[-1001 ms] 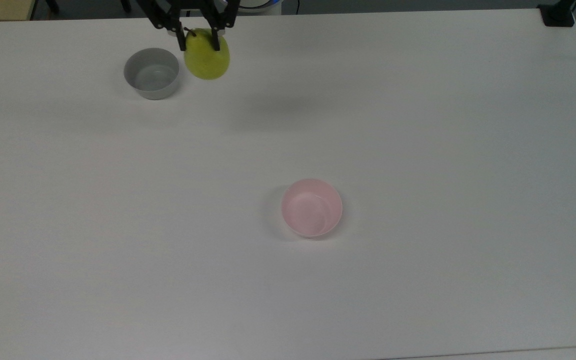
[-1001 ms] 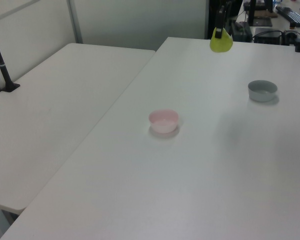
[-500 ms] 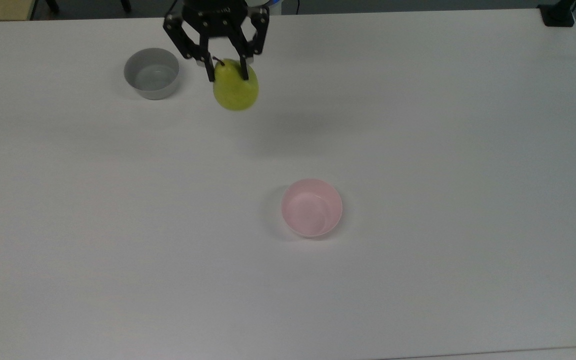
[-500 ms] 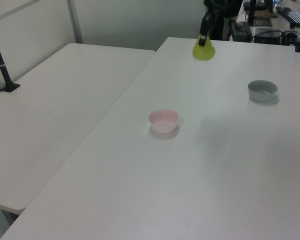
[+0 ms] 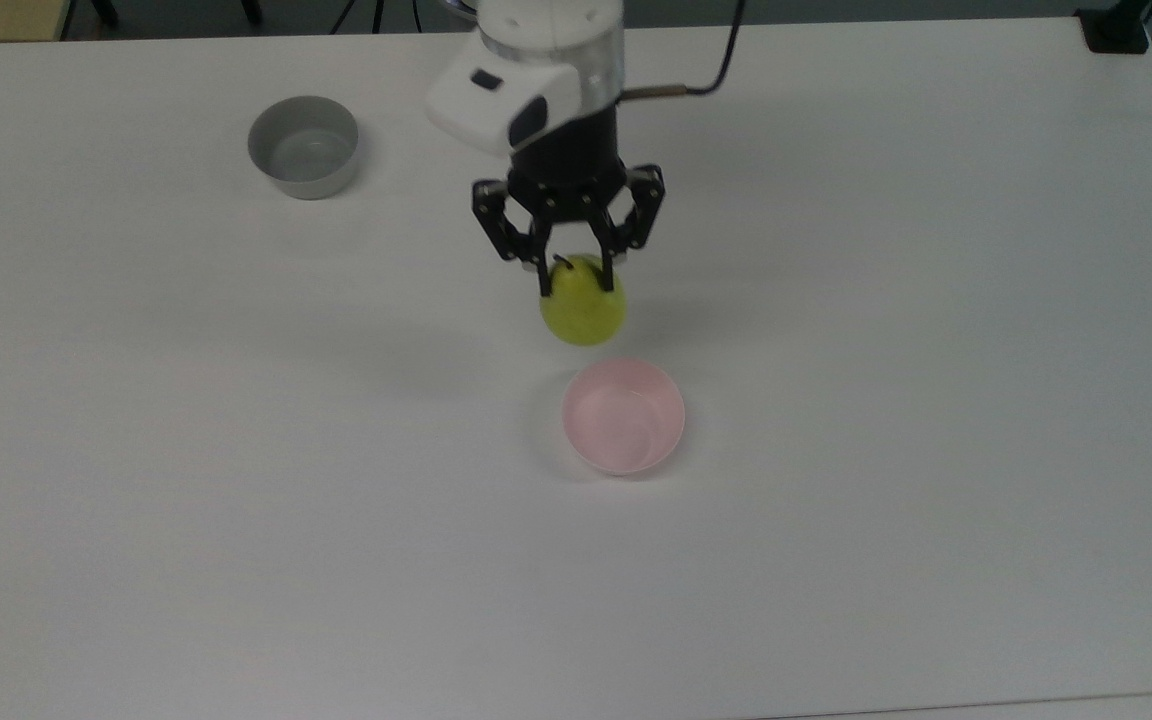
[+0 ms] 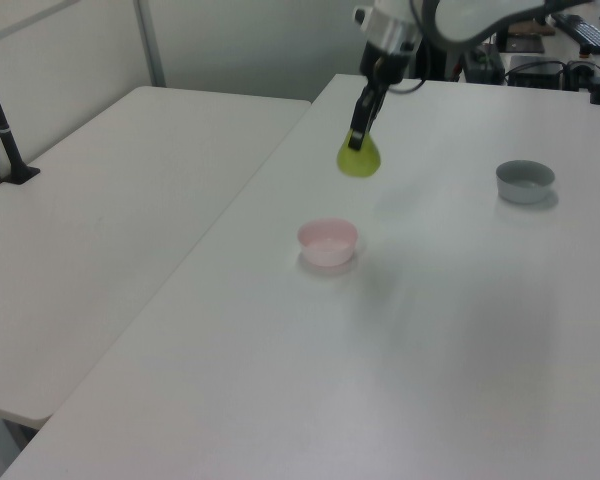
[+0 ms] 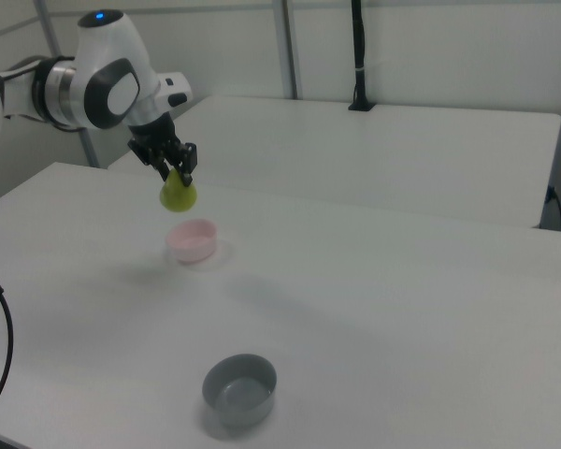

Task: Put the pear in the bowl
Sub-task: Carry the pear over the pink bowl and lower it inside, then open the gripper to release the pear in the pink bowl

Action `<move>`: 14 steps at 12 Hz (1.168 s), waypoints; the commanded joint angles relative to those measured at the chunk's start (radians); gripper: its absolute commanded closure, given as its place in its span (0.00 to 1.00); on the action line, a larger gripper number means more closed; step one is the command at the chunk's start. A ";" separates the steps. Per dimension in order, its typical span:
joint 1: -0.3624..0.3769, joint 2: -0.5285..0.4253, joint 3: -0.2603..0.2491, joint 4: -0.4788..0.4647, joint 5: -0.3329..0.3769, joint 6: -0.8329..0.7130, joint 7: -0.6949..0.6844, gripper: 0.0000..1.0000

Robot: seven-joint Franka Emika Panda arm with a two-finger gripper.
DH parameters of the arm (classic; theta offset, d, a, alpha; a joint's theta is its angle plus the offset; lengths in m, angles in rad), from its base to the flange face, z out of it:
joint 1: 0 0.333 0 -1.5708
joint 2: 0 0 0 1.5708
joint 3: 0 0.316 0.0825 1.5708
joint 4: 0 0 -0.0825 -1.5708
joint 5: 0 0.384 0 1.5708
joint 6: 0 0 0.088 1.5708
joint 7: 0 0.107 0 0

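Gripper (image 5: pixel 574 277) clamped on the pear (image 5: pixel 583 310) by its top (stem end up), pear hanging clear of the table (image 5: pixel 936 400), near the pink bowl (image 5: pixel 623 416), grey bowl (image 5: pixel 302 146) well apart

light: even, bright overhead | shadows: soft, faint on table (image 5: pixel 836 560) | glare: none | focus: slightly soft, hazy

White rounded arm (image 5: pixel 551 60) with grey joint caps, black cable, black hand (image 5: pixel 574 283) with 2 fingers.
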 commanded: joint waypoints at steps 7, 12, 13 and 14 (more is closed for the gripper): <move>0.070 0.172 -0.011 0.010 -0.093 0.179 0.145 0.88; 0.070 0.226 0.002 0.031 -0.103 0.233 0.153 0.88; 0.070 0.232 0.002 0.031 -0.103 0.249 0.153 0.88; 0.070 0.243 0.002 0.033 -0.105 0.256 0.153 0.88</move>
